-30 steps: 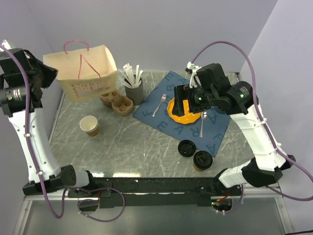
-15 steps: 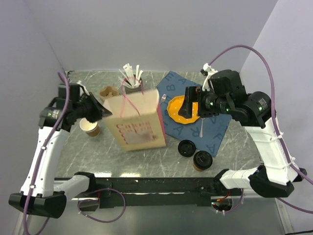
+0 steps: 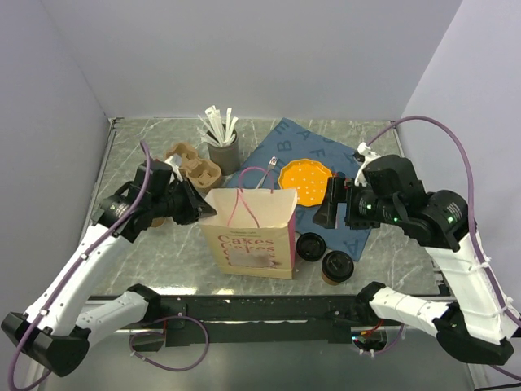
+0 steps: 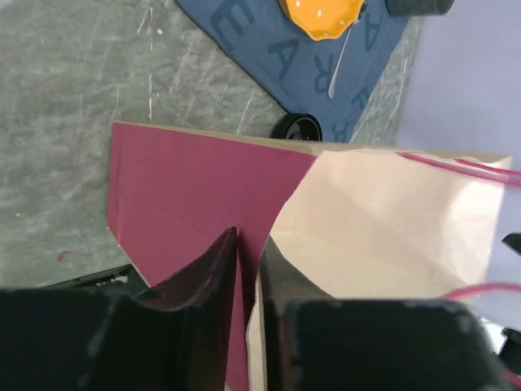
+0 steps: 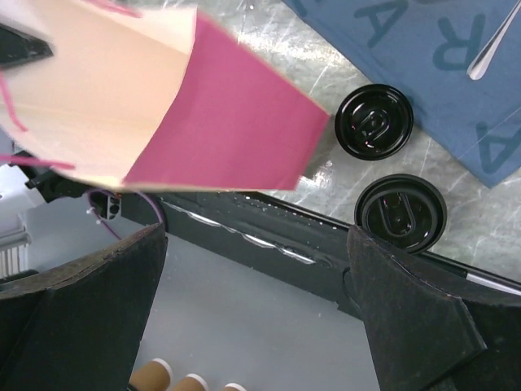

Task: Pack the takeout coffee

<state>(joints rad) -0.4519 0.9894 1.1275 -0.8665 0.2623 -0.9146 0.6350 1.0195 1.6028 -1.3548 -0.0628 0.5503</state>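
The takeout coffee (image 3: 336, 266), a brown cup with a black sip lid, stands near the table's front edge, right of the paper bag (image 3: 248, 232). In the right wrist view the coffee (image 5: 400, 213) shows from above. The bag stands upright and open at centre front. My left gripper (image 3: 202, 208) is at the bag's left rim. In the left wrist view, that gripper (image 4: 248, 240) has its jaws nearly together, with the bag's (image 4: 187, 187) wall between them. My right gripper (image 3: 330, 208) hovers open and empty above the blue mat, right of the bag; its wrist camera shows the gripper (image 5: 256, 240) over the table's front edge.
A separate flat black lid (image 3: 310, 246) lies just behind the coffee. An orange plate (image 3: 304, 181) sits on the blue mat (image 3: 358, 232). A cup carrier (image 3: 195, 163) and a grey holder of straws (image 3: 221, 151) stand at the back.
My left arm swung the bag from the back left corner to centre front and set it upright. My right arm drew back to the right and nearer.
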